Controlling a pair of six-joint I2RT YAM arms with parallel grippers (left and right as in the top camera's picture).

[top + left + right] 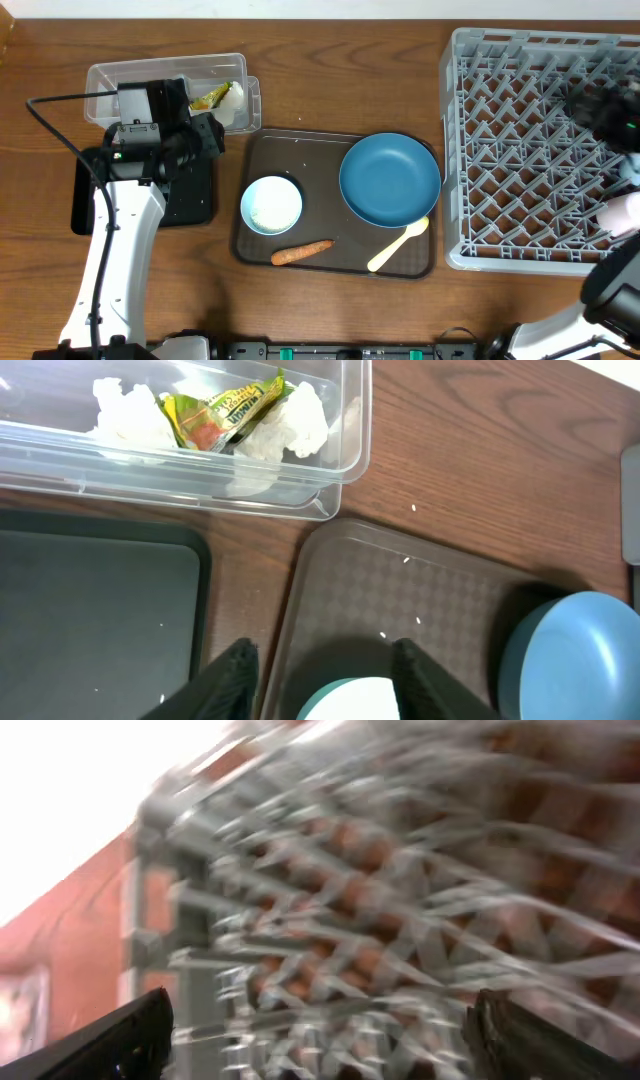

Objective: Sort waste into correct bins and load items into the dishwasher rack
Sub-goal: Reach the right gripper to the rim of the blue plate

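Waste sorting is in hand. Your left claw point(322, 678) hangs open and empty near the clear tub point(200, 485), which holds the tissue point(300, 415) and wrapper point(220, 415). The next move likely calls for gripping the carrot point(302, 252) on the brown tray point(300, 150). Your right claw point(320, 1030) stands open, empty, over the dishwasher rack point(540, 150).

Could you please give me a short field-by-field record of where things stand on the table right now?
clear tub: holds tissue and wrapper
black tray: beside the tub, partly under the left arm
serving tray: bowl, plate, carrot, spoon
left gripper: jaws open, empty, near the bowl
right gripper: jaws open, over the rack
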